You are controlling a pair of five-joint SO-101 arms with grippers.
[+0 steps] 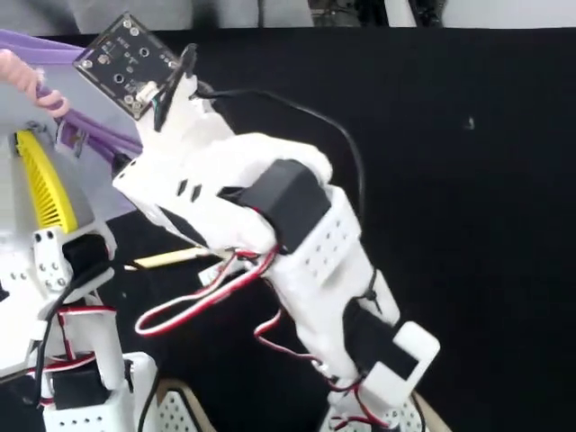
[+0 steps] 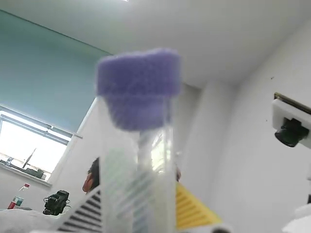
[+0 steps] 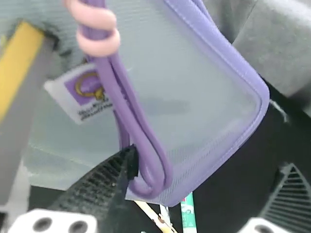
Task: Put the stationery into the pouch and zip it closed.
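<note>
Pouch (image 3: 194, 97): translucent mesh, purple piping, pink coiled pull (image 3: 95, 29); we see it lifted off the table.
Left gripper (image 2: 138, 211): clamped on the pouch's end, under a fuzzy purple tab (image 2: 138, 87).
Right gripper (image 3: 209, 162): jaws wide apart, astride the pouch's corner.
Table (image 1: 450, 180): matte black; a pencil (image 3: 150, 216) and a green-white pen (image 3: 187, 211) lie beneath the pouch.

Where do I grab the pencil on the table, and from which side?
Grip the pencil on its bare stretch, coming straight down with the jaws set across it. It lies flat on the table, and its other end runs under an arm, so a side approach looks blocked.
</note>
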